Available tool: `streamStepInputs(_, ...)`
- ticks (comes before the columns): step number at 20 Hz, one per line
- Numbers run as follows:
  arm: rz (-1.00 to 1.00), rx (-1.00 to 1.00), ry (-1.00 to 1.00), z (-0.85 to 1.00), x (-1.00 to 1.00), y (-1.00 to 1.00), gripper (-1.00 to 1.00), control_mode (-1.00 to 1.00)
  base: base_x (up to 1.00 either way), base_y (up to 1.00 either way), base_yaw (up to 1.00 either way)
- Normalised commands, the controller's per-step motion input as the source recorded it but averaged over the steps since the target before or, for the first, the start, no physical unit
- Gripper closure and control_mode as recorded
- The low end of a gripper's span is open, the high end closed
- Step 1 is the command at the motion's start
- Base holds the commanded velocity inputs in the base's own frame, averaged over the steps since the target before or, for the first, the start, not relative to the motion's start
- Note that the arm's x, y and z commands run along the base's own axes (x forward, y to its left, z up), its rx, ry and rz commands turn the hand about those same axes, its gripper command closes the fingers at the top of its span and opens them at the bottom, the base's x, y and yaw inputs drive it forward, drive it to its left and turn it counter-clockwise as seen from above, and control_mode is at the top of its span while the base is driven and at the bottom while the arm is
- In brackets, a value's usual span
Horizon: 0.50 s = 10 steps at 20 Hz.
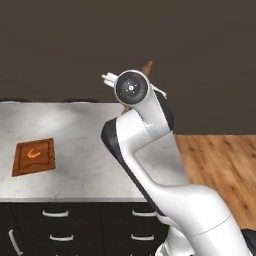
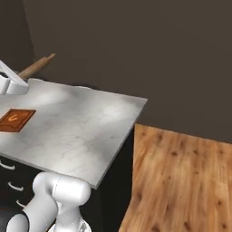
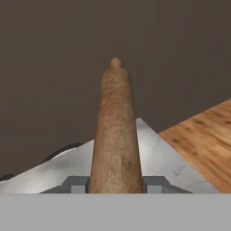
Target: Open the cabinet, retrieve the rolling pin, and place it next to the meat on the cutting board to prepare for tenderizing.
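Jaws pinch my rolling pin (image 3: 115,135); I should lower it level beside the meat (image 1: 33,154) on the cutting board (image 1: 22,167).

Counter (image 1: 85,145): grey-white marbled top, lit brightest toward its back edge, running from 9 o'clock to the centre of the left base view; black drawers (image 1: 95,225) with short curved silver handles below, at 6 to 7 o'clock. Wall (image 2: 136,50): plain dark brown, 12 o'clock. Floor (image 2: 181,181): light-brown planks, 4 o'clock.
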Motion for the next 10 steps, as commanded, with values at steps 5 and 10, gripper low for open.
streamStepInputs(5,0.00,0.00,0.00,0.00,0.00,0.00,1.00,1.00,0.04,1.00,-0.27)
streamStepInputs(10,0.00,0.00,0.00,0.00,0.00,0.00,1.00,1.00,0.13,1.00,-0.21)
